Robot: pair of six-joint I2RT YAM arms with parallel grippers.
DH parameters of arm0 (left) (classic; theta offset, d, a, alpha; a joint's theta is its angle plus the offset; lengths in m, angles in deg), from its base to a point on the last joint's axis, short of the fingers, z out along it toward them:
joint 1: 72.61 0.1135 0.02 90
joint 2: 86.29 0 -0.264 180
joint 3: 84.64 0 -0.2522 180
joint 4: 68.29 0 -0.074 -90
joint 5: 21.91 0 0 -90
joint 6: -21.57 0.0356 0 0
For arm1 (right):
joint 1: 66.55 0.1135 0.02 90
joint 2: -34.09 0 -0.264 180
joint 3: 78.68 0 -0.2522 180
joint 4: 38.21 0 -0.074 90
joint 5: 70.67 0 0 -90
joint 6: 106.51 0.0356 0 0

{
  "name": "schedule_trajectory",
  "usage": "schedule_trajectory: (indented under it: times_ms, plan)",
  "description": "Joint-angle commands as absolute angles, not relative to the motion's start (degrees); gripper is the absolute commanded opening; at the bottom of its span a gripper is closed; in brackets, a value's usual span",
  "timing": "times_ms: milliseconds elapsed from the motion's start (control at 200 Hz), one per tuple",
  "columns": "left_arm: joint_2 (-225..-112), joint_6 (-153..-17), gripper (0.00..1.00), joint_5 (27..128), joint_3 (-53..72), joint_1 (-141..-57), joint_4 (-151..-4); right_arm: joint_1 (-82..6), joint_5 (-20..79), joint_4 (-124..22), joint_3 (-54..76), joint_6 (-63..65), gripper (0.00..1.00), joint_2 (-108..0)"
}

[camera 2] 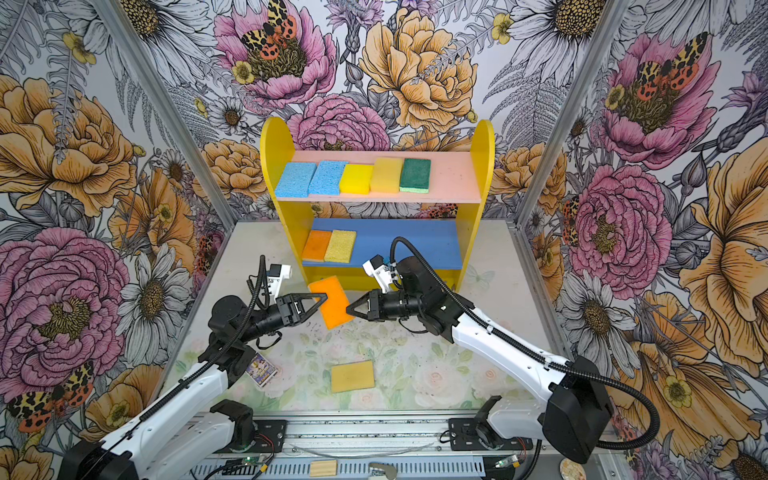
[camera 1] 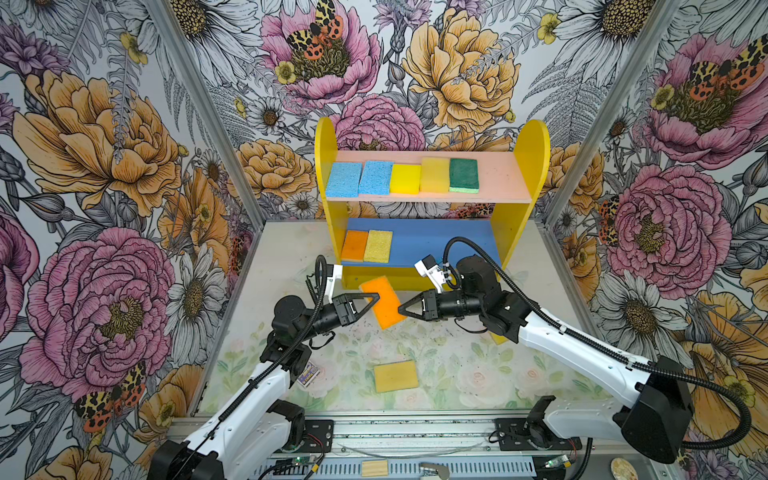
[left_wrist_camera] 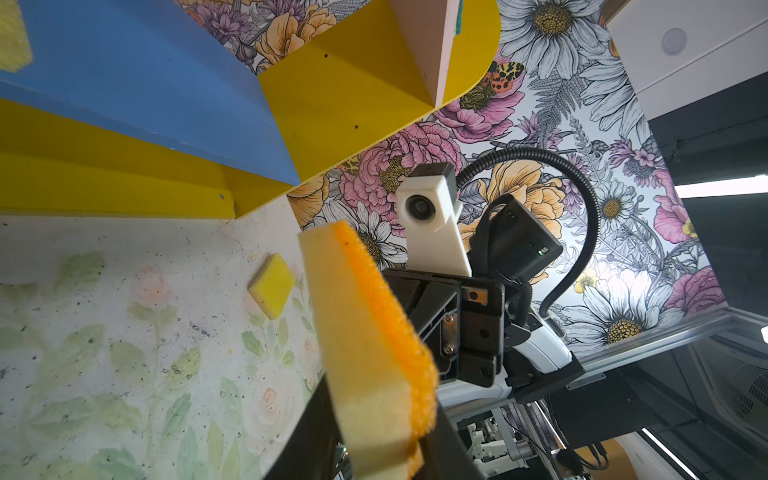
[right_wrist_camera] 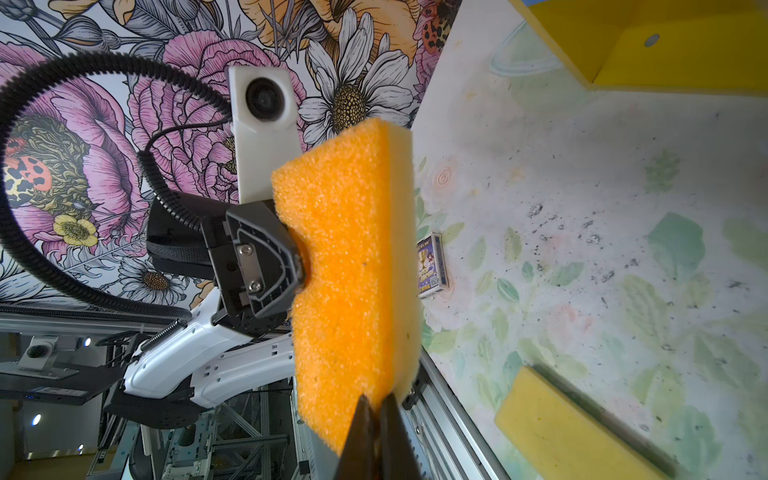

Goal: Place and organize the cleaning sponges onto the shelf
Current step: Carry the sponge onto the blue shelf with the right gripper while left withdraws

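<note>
**Held orange sponge** (camera 1: 385,302): it hangs clear of the counter (camera 1: 457,374), just in front of the base of the shelf (camera 1: 328,166), and both tools span it. The left tool (camera 1: 376,298) grasps one side. The right tool (camera 1: 400,310) is clenched on the opposite side.

In both top views the sponge is a tilted orange rectangle, and the grips show only in outline. The right wrist view adds the detail: a left finger (right_wrist_camera: 274,266) dents the orange face, and the right fingertips (right_wrist_camera: 362,419) pinch the near edge. Both wrist views show the pale foam backing under the orange layer, and the left one shows the sponge narrowing where the left jaws squeeze it.

**Shelf contents** appear whole only in the top views.
- **Pink board** (camera 1: 498,178), left to right, flat and side by side: light blue sponge (camera 1: 344,179), second light blue sponge (camera 1: 376,178), bright yellow sponge (camera 1: 405,178), paler yellow sponge (camera 1: 435,174), dark green sponge (camera 1: 464,175).
- **Blue board** (camera 1: 449,245), at its left end and touching: shelved orange sponge (camera 1: 355,245) and porous yellow sponge (camera 1: 378,246).

**On the counter**, a loose yellow sponge (camera 1: 395,376) lies near the front edge, and a purple card packet (camera 1: 308,374) lies beside the left arm. A further yellow sponge (left_wrist_camera: 272,286) is plain in the left wrist view but almost hidden beneath the right arm from above.
</note>
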State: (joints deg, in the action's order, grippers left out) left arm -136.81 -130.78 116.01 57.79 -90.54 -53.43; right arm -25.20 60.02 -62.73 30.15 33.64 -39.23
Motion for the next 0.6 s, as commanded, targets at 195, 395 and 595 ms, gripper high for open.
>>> schedule_trajectory:
  times_ms: [195, 395, 595]
  plan:
    - [-127.52, -124.67, 0.99, 117.13, 54.89, -83.92, -67.47, -29.99, 50.45, -60.16, 31.63, 36.88, 0.00, -38.08]
    - [-117.50, -106.85, 0.99, 99.55, 45.27, -80.59, -108.25, -35.13, 40.90, -60.10, 30.03, 39.23, 0.00, -41.93]
    - [-114.50, -102.52, 0.99, 97.70, 42.61, -76.72, -118.71, -36.62, 38.78, -60.49, 22.21, 37.12, 0.00, -50.94]
